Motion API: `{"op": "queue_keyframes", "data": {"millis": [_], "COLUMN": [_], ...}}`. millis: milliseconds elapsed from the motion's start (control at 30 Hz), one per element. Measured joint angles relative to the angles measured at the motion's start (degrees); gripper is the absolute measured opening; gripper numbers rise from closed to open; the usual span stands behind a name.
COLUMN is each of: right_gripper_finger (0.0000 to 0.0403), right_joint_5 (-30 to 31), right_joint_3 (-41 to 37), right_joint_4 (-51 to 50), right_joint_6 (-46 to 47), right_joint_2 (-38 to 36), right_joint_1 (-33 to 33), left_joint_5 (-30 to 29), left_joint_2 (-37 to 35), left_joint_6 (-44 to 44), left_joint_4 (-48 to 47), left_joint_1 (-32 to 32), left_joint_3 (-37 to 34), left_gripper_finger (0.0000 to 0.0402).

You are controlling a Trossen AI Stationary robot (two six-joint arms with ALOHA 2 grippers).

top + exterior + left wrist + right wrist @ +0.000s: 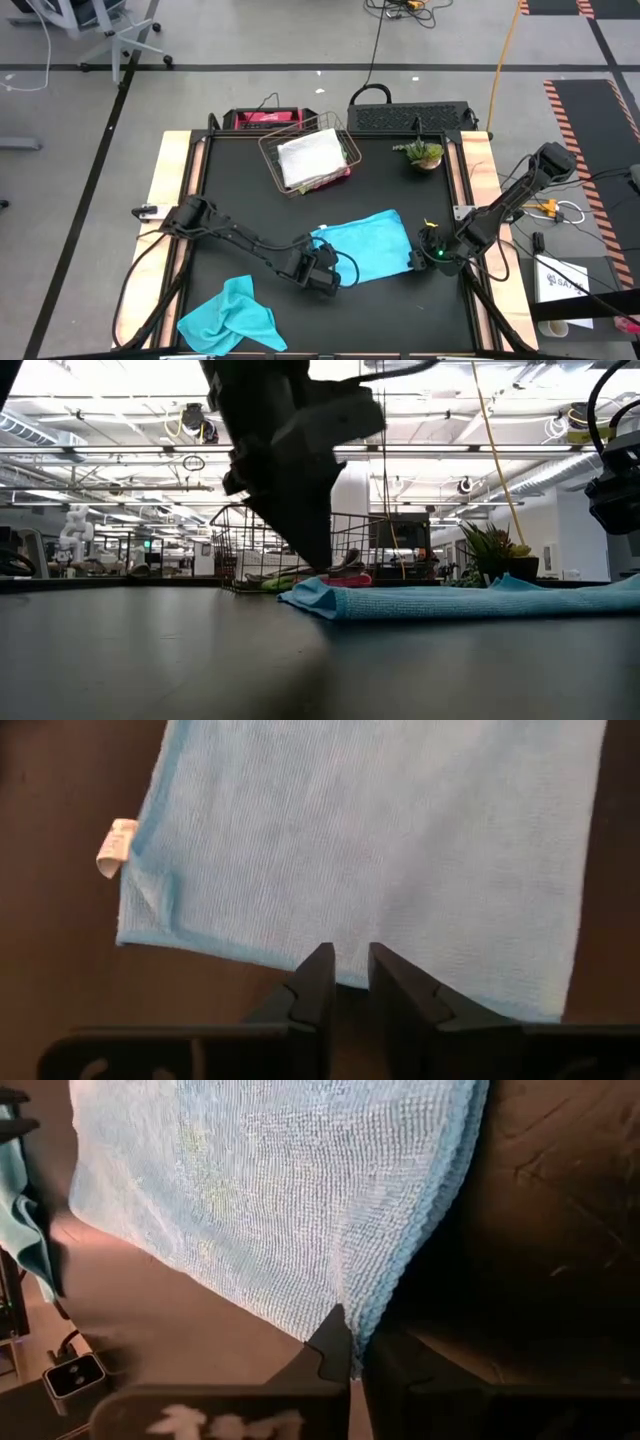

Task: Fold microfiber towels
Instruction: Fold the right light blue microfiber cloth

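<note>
Black matting covers the table [215, 180], with a copper wire basket [310, 158] in the upper middle of the overhead frame and a small potted plant [424, 153] to its right. Inside the basket lies a light grey towel [310, 156] that looks folded, with pink and lime green edges showing beneath it; whether those two are neatly folded I cannot tell from here.

A turquoise towel [368, 243] lies spread flat at the centre of the frame, and this is the one in hand. The left gripper [322, 272] sits at its lower-left edge with the fingers a narrow slit apart; in the left wrist view the fingertips [322, 970] rest right at the hem, with no cloth visibly between them. The right gripper [428, 255] is at the towel's right edge, closed tight, and the right wrist view shows the hem pinched between its tips.

A second turquoise towel [232, 315] lies crumpled in the lower left of the overhead frame, untouched.

By my reckoning the job is past halfway: three cloths are in the basket, one is being worked with no crease yet evident, and one awaits.
</note>
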Motion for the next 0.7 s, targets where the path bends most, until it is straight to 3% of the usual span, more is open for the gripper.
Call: {"op": "queue_keyframes", "data": {"millis": [233, 533, 700], "right_gripper_finger": [0.0001, 0.0, 0.0], "right_joint_5": [1.1, 1.1, -2.1], "right_joint_3": [4.2, 24.8, 32.1], "right_joint_4": [-4.8, -31.4, -33.5], "right_joint_6": [-3.0, -15.4, -26.8], "right_joint_2": [0.0, 1.9, 7.6], "right_joint_1": [-1.9, -8.7, -14.5], "left_joint_5": [-0.2, 0.0, 0.1], "left_joint_2": [-0.2, -0.3, -0.3], "left_joint_6": [-0.2, -1.8, -1.8], "left_joint_4": [0.2, -0.7, -0.7], "left_joint_1": [0.0, 0.0, 0.0], "left_joint_3": [0.0, -1.0, -1.0], "left_gripper_finger": [0.0074, 0.005, 0.0041]}}
